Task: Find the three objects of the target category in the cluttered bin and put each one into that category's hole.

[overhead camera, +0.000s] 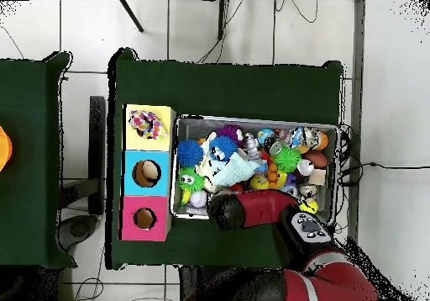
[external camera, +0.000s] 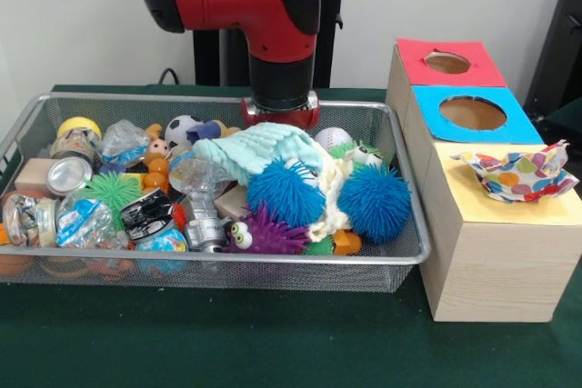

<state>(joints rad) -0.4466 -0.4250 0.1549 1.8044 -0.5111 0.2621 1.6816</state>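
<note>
Reaching down into bin (external camera: 400,252) near far edge, arm (external camera: 273,6) hides gripper; grip state unclear; toys jumbled.

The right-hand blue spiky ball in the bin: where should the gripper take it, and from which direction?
Come straight down from above and close across the round middle of the blue spiky ball. It lies on top of the pile, top exposed. The mesh bin wall runs close along one side and a cream knitted cloth lies against the other, so a sideways approach looks blocked.

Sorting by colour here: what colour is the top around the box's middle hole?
Blue top around the middle hole, between the red and yellow sections; clearest in the front view.
</note>
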